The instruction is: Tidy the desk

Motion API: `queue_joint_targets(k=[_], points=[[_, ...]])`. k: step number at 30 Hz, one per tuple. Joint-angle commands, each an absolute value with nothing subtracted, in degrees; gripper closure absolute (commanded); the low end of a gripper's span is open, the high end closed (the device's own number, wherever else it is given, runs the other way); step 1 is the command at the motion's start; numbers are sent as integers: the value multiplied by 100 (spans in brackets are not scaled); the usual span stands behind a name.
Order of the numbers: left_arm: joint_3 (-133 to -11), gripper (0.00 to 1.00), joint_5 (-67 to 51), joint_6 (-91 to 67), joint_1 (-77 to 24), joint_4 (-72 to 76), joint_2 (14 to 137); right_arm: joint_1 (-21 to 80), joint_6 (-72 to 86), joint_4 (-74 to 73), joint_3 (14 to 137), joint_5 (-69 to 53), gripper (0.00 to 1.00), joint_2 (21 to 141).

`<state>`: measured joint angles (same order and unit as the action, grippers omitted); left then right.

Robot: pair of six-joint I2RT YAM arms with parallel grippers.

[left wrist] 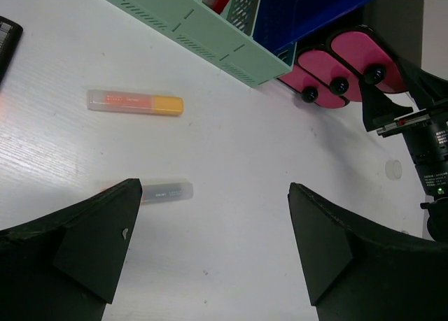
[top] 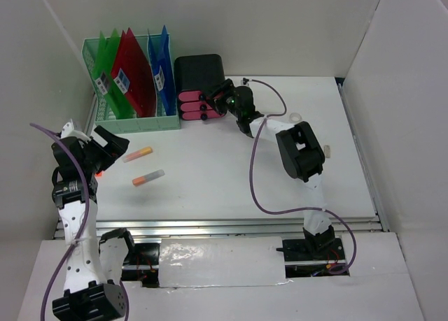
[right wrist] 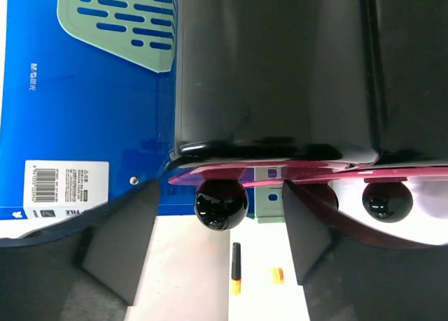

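The desk is a white tabletop between white panels. My left gripper hangs open and empty over its left side. In the left wrist view the gripper is above bare desk. An orange-and-yellow highlighter lies ahead, and a clear-capped one lies beside the left finger. My right gripper is at the pink drawer fronts of the black drawer box. In the right wrist view the gripper is open, with a black knob between its fingers, untouched.
A mint-green file rack with green, red and blue folders stands at the back left. Two highlighters lie on the left half. A small clear ring and a small white item lie on the right.
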<state>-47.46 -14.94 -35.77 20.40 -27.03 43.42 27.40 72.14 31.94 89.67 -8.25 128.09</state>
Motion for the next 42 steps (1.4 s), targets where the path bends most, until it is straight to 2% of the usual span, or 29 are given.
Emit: queue_joint_targets(k=[1, 7, 17, 20, 21, 22, 30, 37, 41, 42], points=[[-4755, 0, -1652, -3428, 2021, -2522, 4342, 2804, 7347, 3401, 9000, -738, 28, 12911], [-4746, 1, -1635, -3428, 2021, -2514, 4333, 2856, 7383, 3568, 8684, -668, 48, 12771], [-4720, 0, -1687, -3437, 2021, -2479, 4324, 2918, 7515, 3366, 8789, -624, 57, 12841], [-4685, 1, -1758, -3445, 2030, -2426, 4324, 2927, 7567, 3410, 8850, -703, 75, 12876], [-4676, 1, -1767, -3454, 2039, -2417, 4333, 2927, 7611, 3401, 8851, -738, 86, 12876], [-4676, 0, -1784, -3454, 2048, -2417, 4333, 2944, 7637, 3462, 8816, -756, 89, 12859], [-4641, 1, -1810, -3489, 2118, -2382, 4333, 3085, 7831, 4419, 7525, -721, 92, 12024], [-4614, 1, -1855, -3481, 2171, -2364, 4324, 3111, 7936, 4799, 6848, -729, 89, 11681], [-4632, 0, -1820, -3472, 2215, -2373, 4324, 3120, 7884, 4773, 6759, -747, 38, 11575], [-4632, 0, -1811, -3463, 2241, -2382, 4324, 3120, 7866, 4755, 6759, -756, 30, 11540]])
